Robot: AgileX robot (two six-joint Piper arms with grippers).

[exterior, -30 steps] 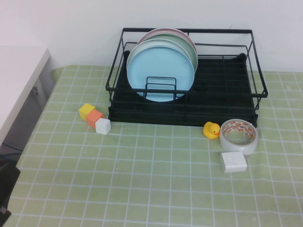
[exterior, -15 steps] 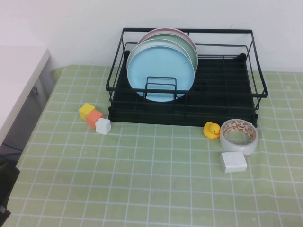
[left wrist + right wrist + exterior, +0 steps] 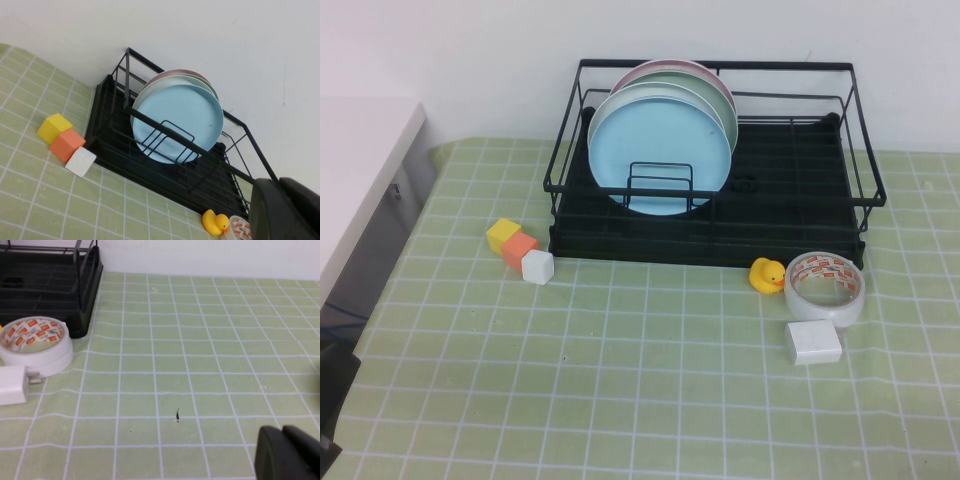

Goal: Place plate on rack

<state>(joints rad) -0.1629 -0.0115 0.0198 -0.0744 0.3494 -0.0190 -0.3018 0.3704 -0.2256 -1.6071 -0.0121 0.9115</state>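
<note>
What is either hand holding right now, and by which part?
Nothing is held. The round light blue plate stands upright in the black wire dish rack, untouched. Left hand and right hand show only at their wrist views' edges, away from it.

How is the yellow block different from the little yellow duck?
The yellow block has flat sides and square corners; the duck is rounded, with an orange beak. The block sits left of the rack, touching an orange block; the duck sits at the rack's front right, next to a tape roll. Both are small, yellow and rest on the green checked cloth. The left tool and right tool are away from both.
</note>
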